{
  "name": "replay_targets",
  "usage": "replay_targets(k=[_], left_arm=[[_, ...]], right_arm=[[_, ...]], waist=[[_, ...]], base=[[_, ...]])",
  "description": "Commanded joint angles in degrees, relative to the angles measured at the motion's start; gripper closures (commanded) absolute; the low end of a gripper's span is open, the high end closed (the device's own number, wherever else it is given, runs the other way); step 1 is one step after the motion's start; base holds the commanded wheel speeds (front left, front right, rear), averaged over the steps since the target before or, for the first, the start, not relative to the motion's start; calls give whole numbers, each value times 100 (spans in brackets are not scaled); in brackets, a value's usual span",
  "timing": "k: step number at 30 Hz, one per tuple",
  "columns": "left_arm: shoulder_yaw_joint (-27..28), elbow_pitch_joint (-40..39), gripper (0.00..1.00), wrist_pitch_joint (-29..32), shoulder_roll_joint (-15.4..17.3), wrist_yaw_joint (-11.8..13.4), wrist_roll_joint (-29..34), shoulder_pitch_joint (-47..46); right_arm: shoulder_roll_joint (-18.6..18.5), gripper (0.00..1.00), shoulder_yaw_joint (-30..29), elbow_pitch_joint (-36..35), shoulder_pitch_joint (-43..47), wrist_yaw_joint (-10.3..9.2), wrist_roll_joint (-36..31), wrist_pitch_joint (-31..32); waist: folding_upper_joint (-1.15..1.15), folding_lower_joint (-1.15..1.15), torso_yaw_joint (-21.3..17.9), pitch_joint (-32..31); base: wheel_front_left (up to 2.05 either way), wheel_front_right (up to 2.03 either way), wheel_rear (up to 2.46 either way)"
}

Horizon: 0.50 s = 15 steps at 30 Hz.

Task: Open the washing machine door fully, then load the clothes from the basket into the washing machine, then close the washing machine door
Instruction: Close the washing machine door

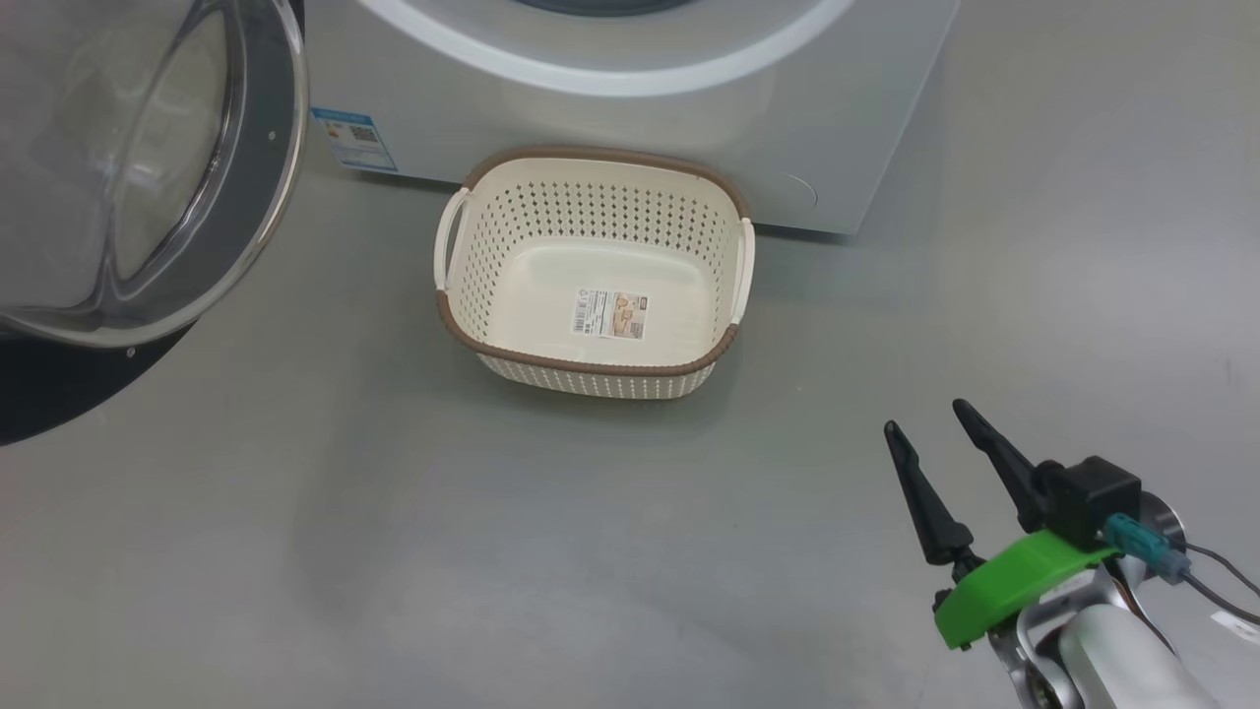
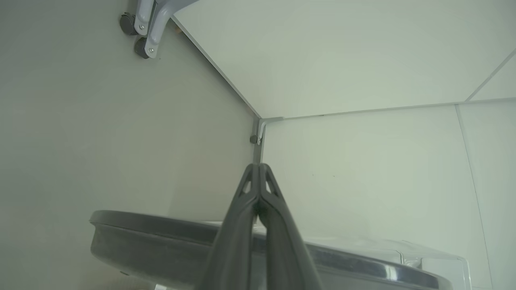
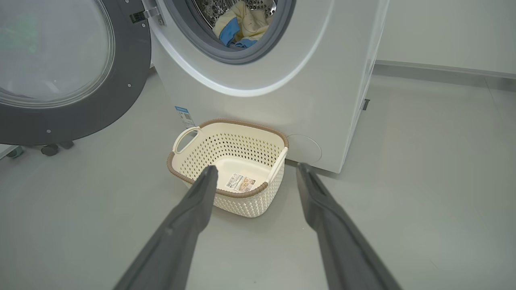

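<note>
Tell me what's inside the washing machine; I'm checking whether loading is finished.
Pale-yellow clothes with blue patches lie in the washing machine, behind its grey seal. The drum has its top and back out of frame, so more could be hidden. The basket holds no clothes.

washing machine door [image 3: 52, 56] swung wide left of drum mouth [image 3: 205, 9], basket [image 3: 225, 197] below it, bare floor [image 3: 403, 209] before right hand [image 3: 256, 168]

Bright, even, soft light. Faint shadow by cream perforated plastic basket [image 1: 591, 366]. Reflections on round black-rimmed glass door [image 1: 148, 167]. Wrist views: wide-angle bend at edges, close foreground soft.
</note>
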Motion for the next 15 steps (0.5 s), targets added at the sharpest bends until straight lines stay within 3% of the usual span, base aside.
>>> replay_targets(k=[1,15], left_arm=[[50,-121,100,45,435,5,-48,-197],[-108,531,100,275,569,-354,-96,-384]], right_arm=[[-97,0,71,-185,-115,9,-60,-55],[-141,0,108,-199,-78,9,-56,-55]], waist=[[0,0,-15,8],[0,0,-152,-8]], base=[[0,0,0],[0,0,0]])
